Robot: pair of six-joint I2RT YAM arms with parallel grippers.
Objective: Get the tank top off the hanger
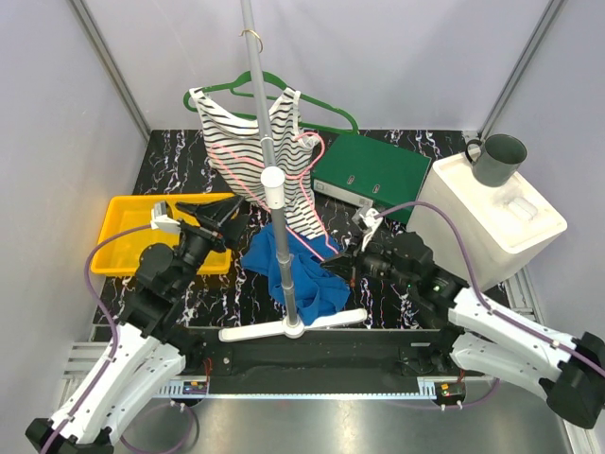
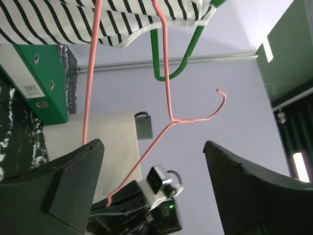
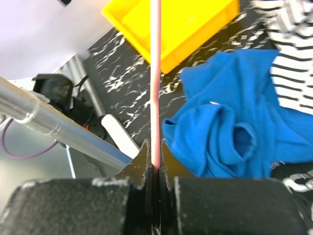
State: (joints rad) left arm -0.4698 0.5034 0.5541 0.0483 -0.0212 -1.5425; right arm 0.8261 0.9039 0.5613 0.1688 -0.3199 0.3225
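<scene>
The black-and-white striped tank top (image 1: pixel 248 142) hangs beside the stand's pole (image 1: pixel 269 142). A pink wire hanger (image 1: pixel 307 203) is in front of it, hook end free. My right gripper (image 1: pixel 338 265) is shut on the pink hanger's lower wire (image 3: pixel 155 73), which is pinched between the jaws (image 3: pixel 155 159). My left gripper (image 1: pixel 222 216) is open and empty, just left of the top's lower part. In the left wrist view its gripper (image 2: pixel 154 169) points up at the pink hanger (image 2: pixel 166 73) and the top (image 2: pixel 73 24), touching neither.
A green hanger (image 1: pixel 331 112) hangs on the pole behind the top. A blue garment (image 1: pixel 293 270) lies on the table by the white stand base (image 1: pixel 293 329). A yellow tray (image 1: pixel 132 232) is left, a green binder (image 1: pixel 373 170) behind, and a white box (image 1: pixel 492 213) with a grey mug (image 1: pixel 496 156) right.
</scene>
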